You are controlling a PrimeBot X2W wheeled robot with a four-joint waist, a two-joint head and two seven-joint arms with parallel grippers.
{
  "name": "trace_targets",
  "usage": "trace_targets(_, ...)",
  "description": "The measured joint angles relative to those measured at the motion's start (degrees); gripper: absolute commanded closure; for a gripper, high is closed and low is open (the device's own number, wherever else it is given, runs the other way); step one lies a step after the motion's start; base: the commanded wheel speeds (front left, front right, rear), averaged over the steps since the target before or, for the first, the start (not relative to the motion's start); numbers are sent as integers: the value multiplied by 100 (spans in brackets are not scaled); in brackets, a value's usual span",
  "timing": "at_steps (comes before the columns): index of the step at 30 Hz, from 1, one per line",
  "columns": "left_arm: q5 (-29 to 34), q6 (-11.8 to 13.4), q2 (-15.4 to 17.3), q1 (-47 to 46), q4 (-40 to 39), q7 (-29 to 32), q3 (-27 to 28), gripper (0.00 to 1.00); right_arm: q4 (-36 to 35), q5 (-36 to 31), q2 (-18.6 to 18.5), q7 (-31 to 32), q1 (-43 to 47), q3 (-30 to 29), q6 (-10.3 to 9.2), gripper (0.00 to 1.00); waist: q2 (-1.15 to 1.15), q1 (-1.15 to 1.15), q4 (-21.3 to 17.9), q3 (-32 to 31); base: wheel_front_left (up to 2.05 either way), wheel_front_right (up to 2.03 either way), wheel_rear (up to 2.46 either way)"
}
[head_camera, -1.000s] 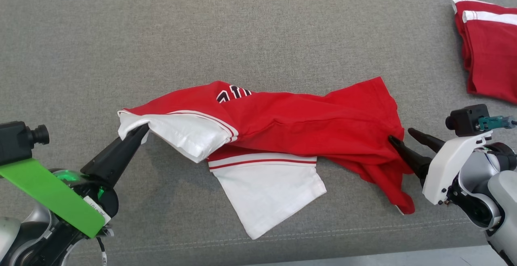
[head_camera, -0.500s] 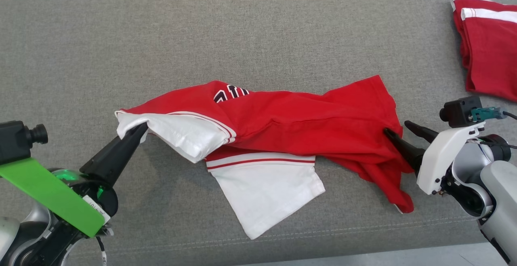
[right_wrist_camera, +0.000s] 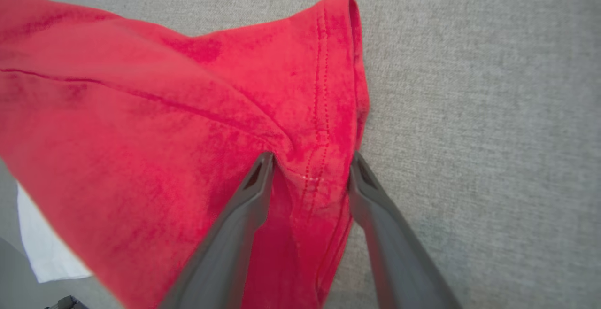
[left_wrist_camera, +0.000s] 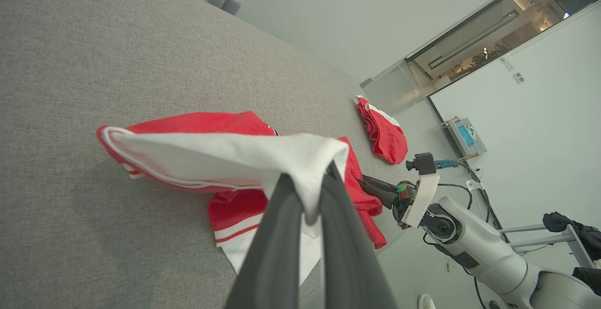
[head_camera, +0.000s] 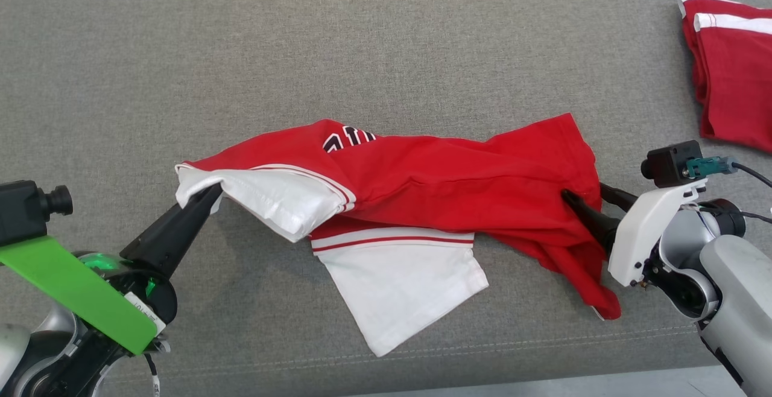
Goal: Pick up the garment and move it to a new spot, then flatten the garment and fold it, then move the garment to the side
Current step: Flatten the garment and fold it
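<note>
The red, white-sleeved shirt (head_camera: 446,186) lies rumpled before me, stretched left to right. Its left end is lifted, one sleeve flat near me.

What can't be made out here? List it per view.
- Print on shirt: head view, fold covers most; unreadable.
- Left gripper: left wrist view, white sleeve drapes over the tips; depth of pinch hidden.
- Right gripper: right wrist view, layers between open jaws unclear, folds hide them.
- Second garment: head view, cut by right edge.
</note>
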Motion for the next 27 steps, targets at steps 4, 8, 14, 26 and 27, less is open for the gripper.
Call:
trace_targets(4, 0, 2, 0, 0, -1, 0, 1, 100, 100, -15, 15, -41, -30, 24, 16, 28, 0, 0, 2, 0, 0, 0, 0)
trace_targets(8, 1, 3, 0, 0, -2, 0, 4, 100, 169, -44, 43, -92, -89, 47, 52, 33, 0, 0, -8, 1, 0, 0, 0)
trace_targets(14, 0, 5, 0, 0, -2, 0, 11, 100, 255, -68, 51, -149, -174, 89, 74, 55, 0, 0, -47, -11, 0, 0, 0)
trace_targets(26, 0, 12, 0, 0, -26, -1, 11, 100, 427, -84, 124, -320, -270, 130, 107, 100, 0, 0, -73, 3, 0, 0, 0)
trace_targets(27, 0, 12, 0, 0, -26, -2, 11, 100, 442, -84, 126, -327, -291, 130, 116, 100, 0, 0, -74, 3, 0, 0, 0)
